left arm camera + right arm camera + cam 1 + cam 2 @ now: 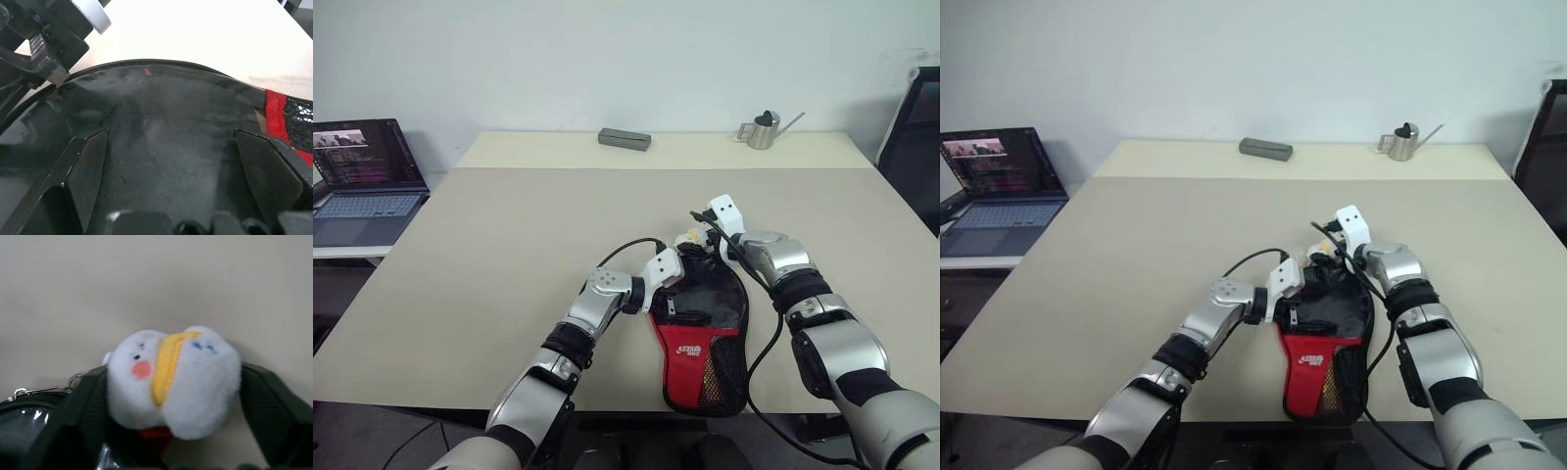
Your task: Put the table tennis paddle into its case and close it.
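A small silver metal watering can (763, 129) and a flat grey rectangular block (625, 139) sit well apart along the far edge of the beige table (509, 255). An open laptop (362, 181) glows on a side surface beside the table's left edge.

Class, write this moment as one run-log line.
stage: closing case | left gripper: open, on case | right gripper: around white plush zipper charm | table: case lying flat
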Robot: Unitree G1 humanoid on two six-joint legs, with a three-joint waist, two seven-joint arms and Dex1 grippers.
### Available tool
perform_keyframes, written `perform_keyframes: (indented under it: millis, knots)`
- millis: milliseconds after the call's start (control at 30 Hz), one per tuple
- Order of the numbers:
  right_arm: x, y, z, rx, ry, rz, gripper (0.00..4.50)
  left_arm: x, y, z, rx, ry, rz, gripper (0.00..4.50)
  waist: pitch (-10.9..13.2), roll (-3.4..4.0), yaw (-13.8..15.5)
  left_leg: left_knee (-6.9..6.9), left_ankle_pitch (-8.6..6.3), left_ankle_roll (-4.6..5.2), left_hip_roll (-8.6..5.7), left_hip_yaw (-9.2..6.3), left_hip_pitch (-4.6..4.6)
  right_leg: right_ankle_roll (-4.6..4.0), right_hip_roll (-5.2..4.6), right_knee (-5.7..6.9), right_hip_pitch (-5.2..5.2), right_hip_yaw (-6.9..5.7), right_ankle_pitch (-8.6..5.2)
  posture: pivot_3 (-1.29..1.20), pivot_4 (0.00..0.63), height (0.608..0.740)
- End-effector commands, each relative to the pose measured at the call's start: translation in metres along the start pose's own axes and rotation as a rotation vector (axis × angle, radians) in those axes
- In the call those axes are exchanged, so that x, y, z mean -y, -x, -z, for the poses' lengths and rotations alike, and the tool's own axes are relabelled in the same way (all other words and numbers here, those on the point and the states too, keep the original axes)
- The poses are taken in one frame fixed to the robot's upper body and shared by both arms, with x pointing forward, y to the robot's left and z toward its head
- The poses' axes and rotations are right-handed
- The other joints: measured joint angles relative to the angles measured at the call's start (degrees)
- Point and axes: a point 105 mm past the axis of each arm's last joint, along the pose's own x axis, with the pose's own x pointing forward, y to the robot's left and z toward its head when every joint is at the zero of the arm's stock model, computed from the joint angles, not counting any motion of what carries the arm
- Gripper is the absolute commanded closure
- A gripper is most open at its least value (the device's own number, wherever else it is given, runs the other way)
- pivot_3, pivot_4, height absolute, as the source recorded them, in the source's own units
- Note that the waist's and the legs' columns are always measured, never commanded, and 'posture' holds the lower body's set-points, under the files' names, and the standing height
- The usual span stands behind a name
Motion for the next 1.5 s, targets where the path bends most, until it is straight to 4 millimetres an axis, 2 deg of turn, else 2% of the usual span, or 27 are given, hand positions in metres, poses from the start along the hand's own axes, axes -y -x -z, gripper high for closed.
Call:
perform_keyframes:
  millis: [33,133,233,367,733,1100,1233,1367,1500]
  knots:
    - [-0.004,0.002,-0.023,0.073,0.031,-0.012,1.92,0.016,-0.007,0.025,-0.069,0.06,0.049,0.0,0.0,0.0,-0.08,0.0,0.0,0.0,0.0,-0.01,0.0,0.0,0.0,0.0,0.0,0.0,0.0,0.0,0.15,0.74]
    - [-0.004,0.002,-0.022,0.077,0.025,-0.007,2.96,0.018,-0.007,0.026,-0.072,0.066,0.051,0.0,-0.01,0.01,-0.14,0.0,0.0,0.0,0.0,-0.01,0.0,0.0,0.0,0.0,0.0,0.0,0.0,0.0,0.15,0.74]
    - [-0.003,0.001,-0.021,0.082,0.016,0.005,3.69,0.018,-0.007,0.028,-0.076,0.071,0.051,0.0,-0.01,0.02,-0.2,0.0,0.0,0.0,0.0,-0.02,0.0,0.0,0.0,0.0,0.0,0.0,0.0,0.0,0.15,0.74]
    - [0.001,0.003,-0.02,0.083,0.017,0.029,4.08,0.02,-0.006,0.034,-0.092,0.092,0.052,0.0,-0.02,0.03,-0.22,-0.01,0.0,0.0,0.0,-0.02,0.0,0.0,0.0,-0.01,0.0,0.0,0.0,0.0,0.15,0.74]
    - [0.033,0.024,-0.03,0.103,0.078,0.127,4.14,0.029,-0.008,0.043,-0.099,0.134,0.062,0.0,-0.07,0.12,-0.23,-0.02,0.0,0.0,-0.01,-0.01,0.0,0.0,-0.01,-0.02,0.01,0.01,0.0,0.0,0.15,0.74]
    - [0.064,0.059,-0.028,0.087,0.135,0.195,4.14,0.032,-0.01,0.047,-0.102,0.155,0.066,0.0,-0.14,0.23,-0.16,-0.02,-0.01,0.01,-0.05,0.01,-0.01,0.03,-0.05,-0.07,0.06,-0.03,-0.02,0.0,0.15,0.74]
    - [0.074,0.074,-0.023,0.066,0.15,0.216,4.14,0.033,-0.01,0.048,-0.103,0.16,0.066,0.0,-0.15,0.25,-0.1,-0.02,-0.01,0.01,-0.07,0.02,-0.01,0.05,-0.07,-0.09,0.1,-0.04,-0.03,0.0,0.15,0.74]
    - [0.079,0.095,-0.007,0.008,0.186,0.207,4.14,0.03,-0.01,0.049,-0.106,0.162,0.053,0.0,-0.15,0.24,0.37,-0.01,-0.02,0.02,-0.09,0.02,-0.01,0.11,-0.08,-0.14,0.17,-0.1,-0.06,0.0,0.15,0.74]
    - [0.085,0.129,0.009,-0.048,0.184,0.204,4.15,0.026,-0.01,0.048,-0.106,0.158,0.035,0.0,-0.17,0.27,0.87,0.0,-0.02,0.03,-0.13,0.04,-0.02,0.26,-0.14,-0.16,0.19,-0.09,-0.16,0.0,0.15,0.74]
